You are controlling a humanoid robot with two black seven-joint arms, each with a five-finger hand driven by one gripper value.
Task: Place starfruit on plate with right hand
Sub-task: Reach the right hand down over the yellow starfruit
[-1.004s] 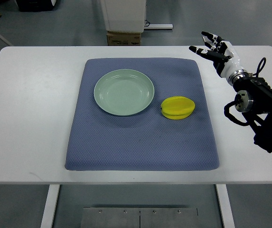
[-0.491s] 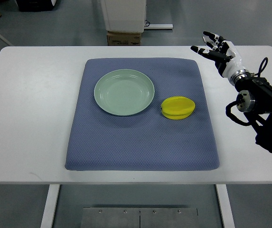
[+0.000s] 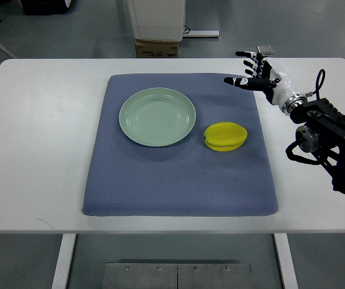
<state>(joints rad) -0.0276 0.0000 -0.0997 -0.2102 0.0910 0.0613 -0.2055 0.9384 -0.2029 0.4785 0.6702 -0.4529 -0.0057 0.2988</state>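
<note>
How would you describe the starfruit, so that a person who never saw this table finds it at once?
Look at the blue-grey mat on the white table. On it lies a pale green plate; the starfruit rests just right of that plate, not touching it. It is the only bright yellow thing, oval and ridged.

Starfruit (image 3: 226, 136): yellow, glossy, ridged, lying on its side on the blue mat, just right of the plate and apart from it. Plate (image 3: 157, 117): round, pale green, upright, holding nothing, on the mat's upper centre.
</note>
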